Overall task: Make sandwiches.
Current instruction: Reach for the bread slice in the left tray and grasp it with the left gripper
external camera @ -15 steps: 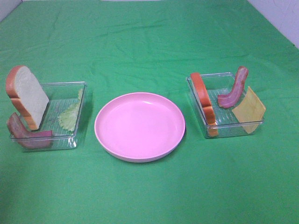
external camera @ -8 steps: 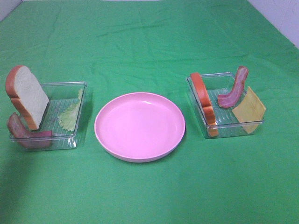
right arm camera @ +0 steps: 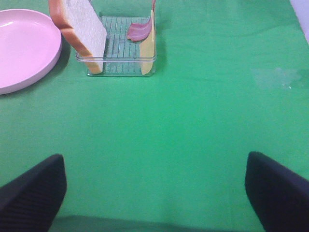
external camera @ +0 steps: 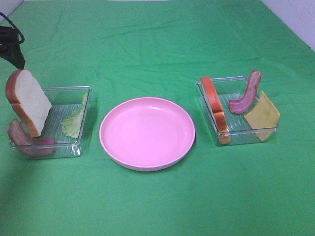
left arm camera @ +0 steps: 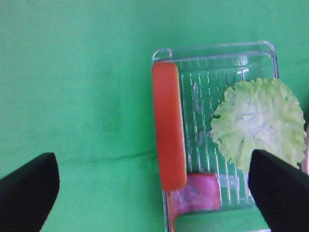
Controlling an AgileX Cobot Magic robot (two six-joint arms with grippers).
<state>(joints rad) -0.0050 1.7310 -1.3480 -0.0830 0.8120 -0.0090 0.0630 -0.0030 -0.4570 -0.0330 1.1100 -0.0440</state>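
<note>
Left arm (external camera: 12, 45) newly seen behind orange-crusted white bread slice (external camera: 31, 101) in clear plastic tray (external camera: 67, 88). Left tool (left arm camera: 154, 192), right tool (right arm camera: 154, 192) held apart, empty. Pink round plate (external camera: 147, 133) alongside.

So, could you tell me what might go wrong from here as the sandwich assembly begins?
1. The left bread slice stands tilted against the left tray, with a bacon strip at its foot; a sideways nudge could topple it or drag the tray.
2. The lettuce leaf lies flat on the ribbed tray floor, so a pinch may slip.
3. In the right tray, the right bacon strip and cheese square lean side by side; lifting one could spill the other.
</note>
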